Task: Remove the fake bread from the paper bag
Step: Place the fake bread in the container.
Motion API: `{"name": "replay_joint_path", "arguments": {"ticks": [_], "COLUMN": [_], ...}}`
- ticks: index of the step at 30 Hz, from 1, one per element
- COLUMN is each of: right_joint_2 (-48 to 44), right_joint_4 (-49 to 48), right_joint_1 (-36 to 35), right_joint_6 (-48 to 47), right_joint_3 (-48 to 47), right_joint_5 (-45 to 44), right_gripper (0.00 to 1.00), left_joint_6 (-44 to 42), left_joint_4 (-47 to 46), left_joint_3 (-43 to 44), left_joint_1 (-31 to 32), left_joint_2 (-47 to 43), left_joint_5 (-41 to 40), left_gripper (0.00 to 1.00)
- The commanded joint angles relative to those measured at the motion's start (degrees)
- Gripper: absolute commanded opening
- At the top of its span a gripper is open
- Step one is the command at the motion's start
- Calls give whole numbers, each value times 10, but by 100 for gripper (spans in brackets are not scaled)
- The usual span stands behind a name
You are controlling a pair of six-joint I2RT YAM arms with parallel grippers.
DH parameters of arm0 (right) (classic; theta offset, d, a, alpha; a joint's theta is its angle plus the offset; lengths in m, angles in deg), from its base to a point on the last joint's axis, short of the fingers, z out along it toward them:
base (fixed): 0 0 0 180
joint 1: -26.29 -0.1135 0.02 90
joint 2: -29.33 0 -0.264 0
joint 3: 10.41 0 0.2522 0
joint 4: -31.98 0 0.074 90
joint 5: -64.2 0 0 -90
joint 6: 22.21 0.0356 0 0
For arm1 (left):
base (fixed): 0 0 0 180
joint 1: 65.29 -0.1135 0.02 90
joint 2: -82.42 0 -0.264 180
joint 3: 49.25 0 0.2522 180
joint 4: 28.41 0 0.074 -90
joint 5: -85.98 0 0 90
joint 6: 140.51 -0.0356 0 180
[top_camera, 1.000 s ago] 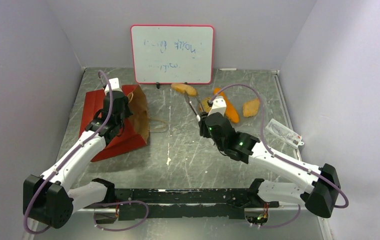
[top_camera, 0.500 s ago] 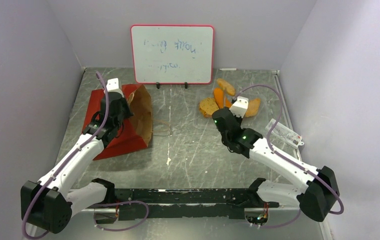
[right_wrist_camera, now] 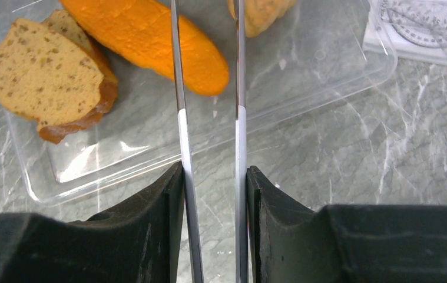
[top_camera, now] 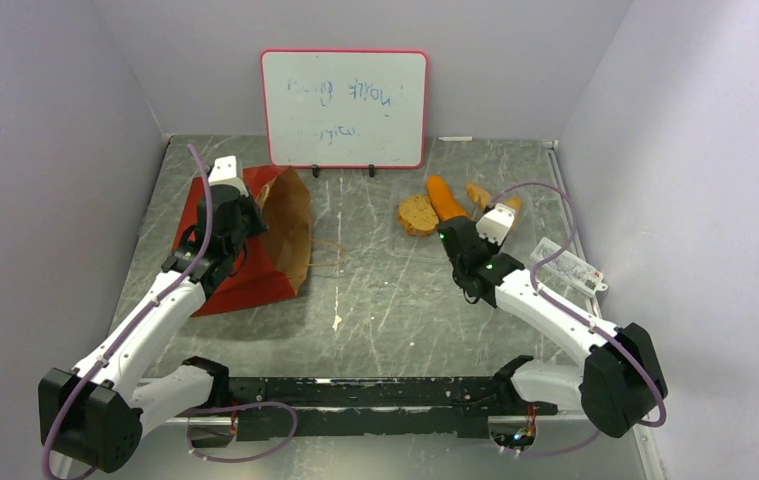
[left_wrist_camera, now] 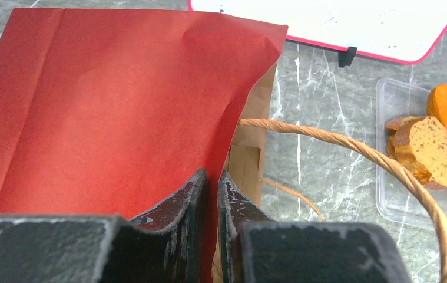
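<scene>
Top external: grey tabletop (top_camera: 375,290), pale walls (top_camera: 55,100); left claw (left_wrist_camera: 212,183) is pinching the paper bag (left_wrist_camera: 109,94); right claw (right_wrist_camera: 212,177), gripping tongs (right_wrist_camera: 179,118), has swung right.

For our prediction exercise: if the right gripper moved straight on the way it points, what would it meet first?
Likely the tan roll by its tongs' far end; depth is unclear.

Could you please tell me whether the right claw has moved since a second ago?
Yes: the right claw moved rightward, from below the whiteboard's right part to beyond its right edge.
</scene>
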Motion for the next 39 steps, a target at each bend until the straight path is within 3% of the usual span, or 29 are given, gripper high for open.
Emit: {"name": "replay_joint_path", "arguments": {"ticks": [1, 10, 31, 39], "right_joint_2": [-4, -26, -76, -51], "right_joint_4": [-8, 26, 67, 22], "right_joint_1": [31, 75, 74, 60], "right_joint_6": [34, 51, -4, -60], "right_joint_3": [15, 38, -13, -39], "right_joint_5": [2, 15, -38, 23], "right_gripper": [0, 0, 0, 0], "left_joint_6": [3, 8, 11, 13], "left_joint_4": [-26, -26, -27, -28], "left_joint_3": [-1, 1, -1, -1], "left_joint_1": [-4, -4, -5, -5], "left_joint_2": [-10, -10, -15, -12], "left_joint_5": [22, 30, 36, 38], "left_gripper": [7, 7, 7, 7]}}
